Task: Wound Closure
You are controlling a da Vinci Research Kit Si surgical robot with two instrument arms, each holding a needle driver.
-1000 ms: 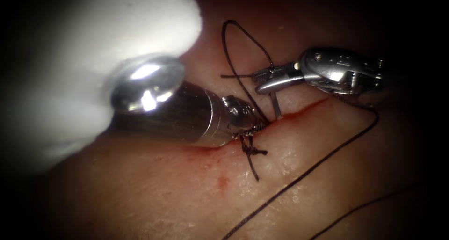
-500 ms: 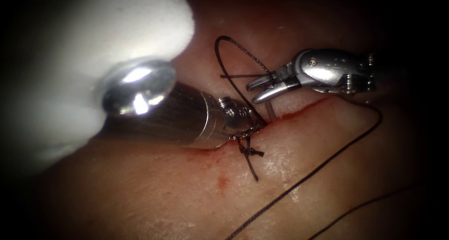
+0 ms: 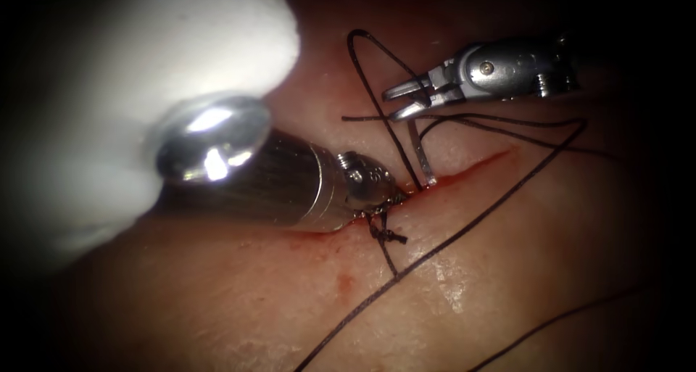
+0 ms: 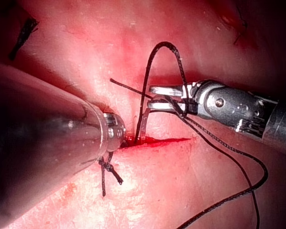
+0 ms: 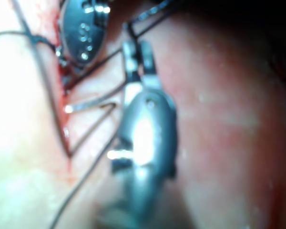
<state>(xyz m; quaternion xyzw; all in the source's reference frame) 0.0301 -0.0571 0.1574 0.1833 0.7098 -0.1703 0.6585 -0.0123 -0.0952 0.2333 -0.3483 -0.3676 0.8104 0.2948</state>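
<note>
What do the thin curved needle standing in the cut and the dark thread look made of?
The thin curved needle looks like polished steel: silvery with a bright glint. The dark thread looks like braided black suture, matte; its weave is hard to confirm. The right tool is open beside the thread.

I see polished, glossy metal on the left tool [image 3: 380,191] beside the cut [image 3: 471,167], and on the right tool [image 3: 406,100]. The thread [image 3: 464,234] looks dark, matt; the tissue [image 3: 507,270] glistens wet.
</note>
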